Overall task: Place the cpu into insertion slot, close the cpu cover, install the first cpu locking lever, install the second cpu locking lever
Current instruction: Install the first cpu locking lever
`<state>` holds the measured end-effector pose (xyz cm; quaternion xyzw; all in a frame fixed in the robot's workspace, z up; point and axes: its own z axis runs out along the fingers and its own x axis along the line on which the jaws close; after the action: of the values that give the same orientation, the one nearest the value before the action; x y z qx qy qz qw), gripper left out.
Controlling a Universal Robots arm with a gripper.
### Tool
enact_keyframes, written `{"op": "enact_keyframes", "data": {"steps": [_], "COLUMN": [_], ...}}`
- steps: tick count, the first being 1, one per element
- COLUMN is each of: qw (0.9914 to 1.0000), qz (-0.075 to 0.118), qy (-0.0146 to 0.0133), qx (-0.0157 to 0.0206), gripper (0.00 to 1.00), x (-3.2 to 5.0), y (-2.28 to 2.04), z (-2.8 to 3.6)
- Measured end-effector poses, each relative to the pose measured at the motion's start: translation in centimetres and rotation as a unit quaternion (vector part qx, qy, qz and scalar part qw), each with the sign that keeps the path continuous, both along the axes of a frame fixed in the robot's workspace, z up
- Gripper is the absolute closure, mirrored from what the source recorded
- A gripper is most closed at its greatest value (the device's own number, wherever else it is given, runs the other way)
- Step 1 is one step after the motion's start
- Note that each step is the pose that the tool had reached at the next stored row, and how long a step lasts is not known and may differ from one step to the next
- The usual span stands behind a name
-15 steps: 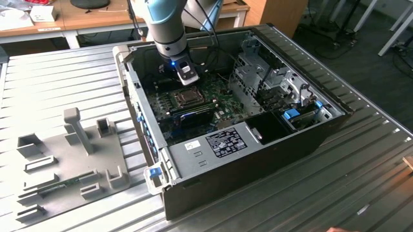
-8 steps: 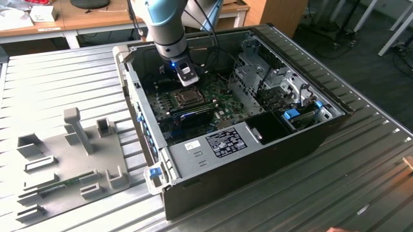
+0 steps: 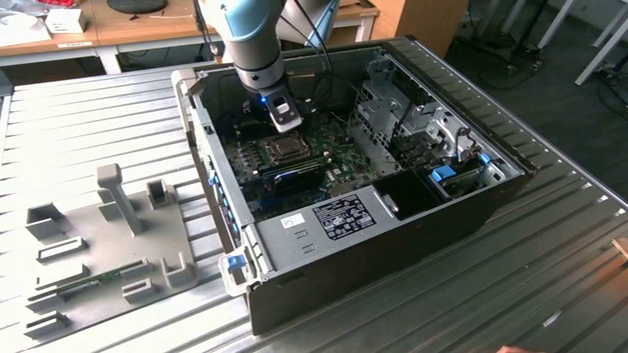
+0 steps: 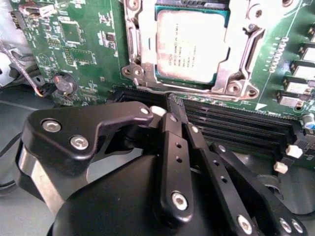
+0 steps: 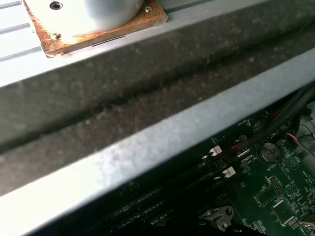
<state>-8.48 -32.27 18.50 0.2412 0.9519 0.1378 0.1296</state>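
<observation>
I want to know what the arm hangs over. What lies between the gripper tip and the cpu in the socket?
In the second wrist view, the long black memory slots and the cpu cover's silvery edge lie between the gripper and the cpu.

Daylight falls unevenly on the ribbed metal counter [image 3: 88,140], bright and pale at the left in the exterior view and dark grey at the right, while the inside of the computer case [image 3: 393,243] sits in shade. In the second wrist view the cpu [image 4: 193,45] glares softly; the gripper [image 4: 173,109] looks sharp up close. The first wrist view is dim and smeared.
</observation>
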Motion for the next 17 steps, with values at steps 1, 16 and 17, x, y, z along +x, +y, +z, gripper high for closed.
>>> {"op": "enact_keyframes", "data": {"steps": [1,16,17], "qw": [1.00000,1.00000,1.00000], "qz": [0.000,0.000,0.000], "qy": [-0.0001,0.0002,0.0003], "qx": [0.0001,-0.0002,-0.0003], "gripper": [0.90,0.90,0.90], "x": [0.00,-0.02,-0.02], "y": [0.00,-0.02,-0.02], "z": [-0.01,-0.11,-0.11]}}
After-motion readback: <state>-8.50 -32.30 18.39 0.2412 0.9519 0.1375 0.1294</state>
